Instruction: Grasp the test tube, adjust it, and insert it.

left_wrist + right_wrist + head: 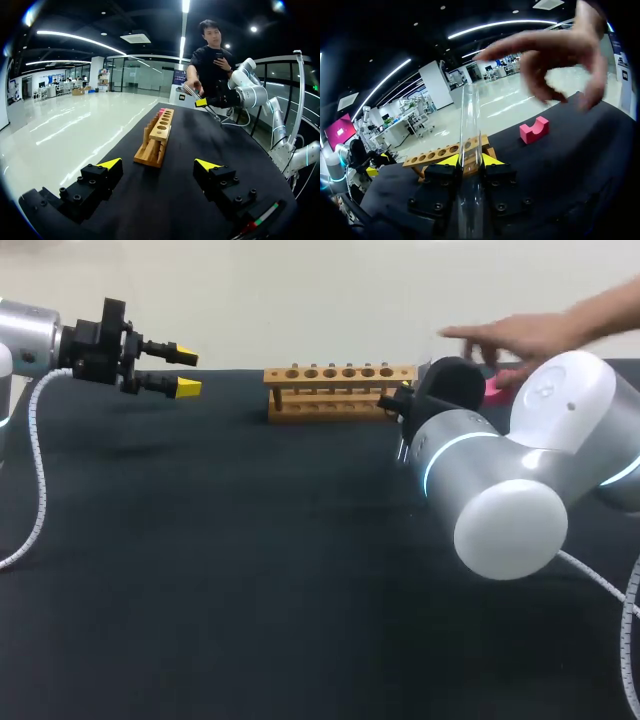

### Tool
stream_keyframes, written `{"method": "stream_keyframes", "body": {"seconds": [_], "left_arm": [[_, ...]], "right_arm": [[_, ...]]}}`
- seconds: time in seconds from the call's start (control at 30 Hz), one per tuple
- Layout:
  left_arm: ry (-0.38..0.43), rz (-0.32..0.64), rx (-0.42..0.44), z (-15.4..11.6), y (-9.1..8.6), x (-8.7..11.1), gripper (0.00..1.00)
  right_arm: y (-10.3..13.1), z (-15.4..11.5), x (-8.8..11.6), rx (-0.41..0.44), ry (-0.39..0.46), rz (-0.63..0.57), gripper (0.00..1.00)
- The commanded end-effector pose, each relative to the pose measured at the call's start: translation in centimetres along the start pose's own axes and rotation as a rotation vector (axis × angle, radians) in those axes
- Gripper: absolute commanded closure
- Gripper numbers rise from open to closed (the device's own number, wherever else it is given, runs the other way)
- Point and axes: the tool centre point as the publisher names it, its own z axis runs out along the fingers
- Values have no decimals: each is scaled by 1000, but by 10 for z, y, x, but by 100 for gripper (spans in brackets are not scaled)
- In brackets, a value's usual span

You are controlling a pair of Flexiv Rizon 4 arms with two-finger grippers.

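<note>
The right gripper (470,164) was clamped on the tube (470,115), whose long axis slanted through the fingers. The rack (437,154) lay just ahead. The left gripper (186,372), jaws apart, hung farther off

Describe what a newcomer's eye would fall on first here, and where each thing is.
A clear test tube is clamped in the right gripper, with a person's hand over the table just beyond it. The wooden rack stands at the table's far side, and the left gripper hangs open at the table's left.
</note>
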Motion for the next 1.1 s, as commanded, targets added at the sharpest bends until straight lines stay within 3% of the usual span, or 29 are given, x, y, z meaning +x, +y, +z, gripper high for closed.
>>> {"method": "stream_keyframes", "body": {"seconds": [0.03, 0.3, 1.1], "left_arm": [[-2, 3, 0, 0, 0, 1, 0], [-2, 3, 0, 0, 0, 1, 0], [-2, 3, 0, 0, 0, 1, 0]], "right_arm": [[-1, 0, 0, -5, 0, 2, 100], [-1, 0, 0, -5, 0, 2, 100], [35, 35, 7, 36, 134, -311, 100]]}}
